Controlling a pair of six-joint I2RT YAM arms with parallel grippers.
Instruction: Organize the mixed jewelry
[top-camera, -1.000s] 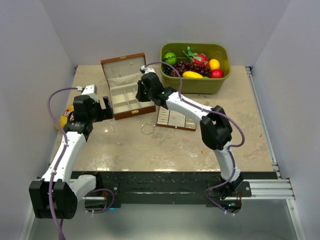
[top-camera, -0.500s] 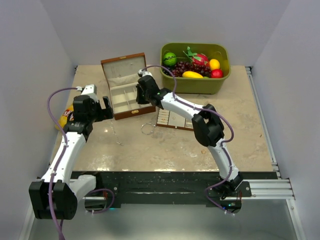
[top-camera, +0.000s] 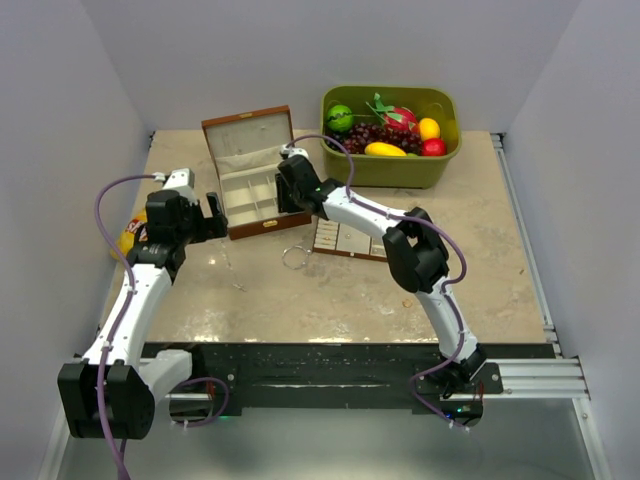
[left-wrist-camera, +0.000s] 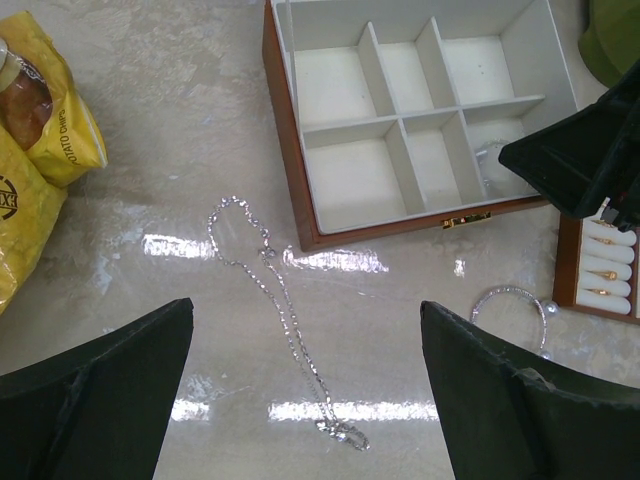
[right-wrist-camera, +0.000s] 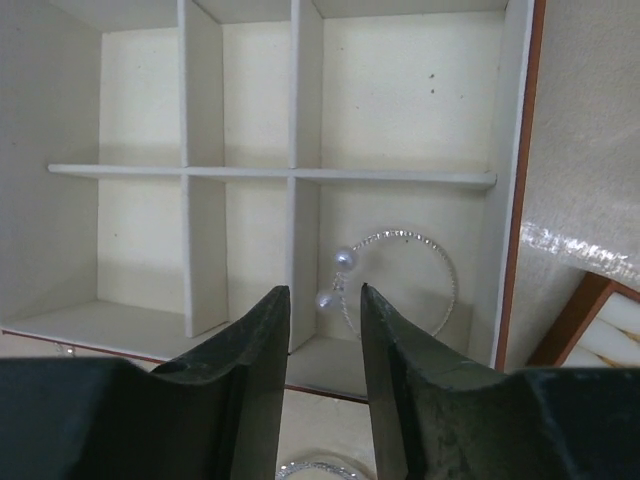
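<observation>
My right gripper (right-wrist-camera: 322, 312) hangs narrowly parted and empty over the wooden box (right-wrist-camera: 515, 200). A pearl-ended hoop (right-wrist-camera: 450, 280) lies in the lower-right compartment of that frame. My left gripper (left-wrist-camera: 307, 325) is spread wide above the chain (left-wrist-camera: 275, 275), which sits on the surface at frame centre.

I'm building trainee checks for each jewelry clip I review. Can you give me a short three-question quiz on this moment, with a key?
1. True or false: the pearl-tipped bracelet lies inside a compartment of the wooden box.
2. What lies on the table under the open left gripper? A) a fine chain B) a wristwatch C) a spoon
3. Which arm's gripper hangs over the box?

Key
1. True. It lies in the near right compartment.
2. A
3. The right gripper. Its fingers are slightly apart and hold nothing.
</observation>
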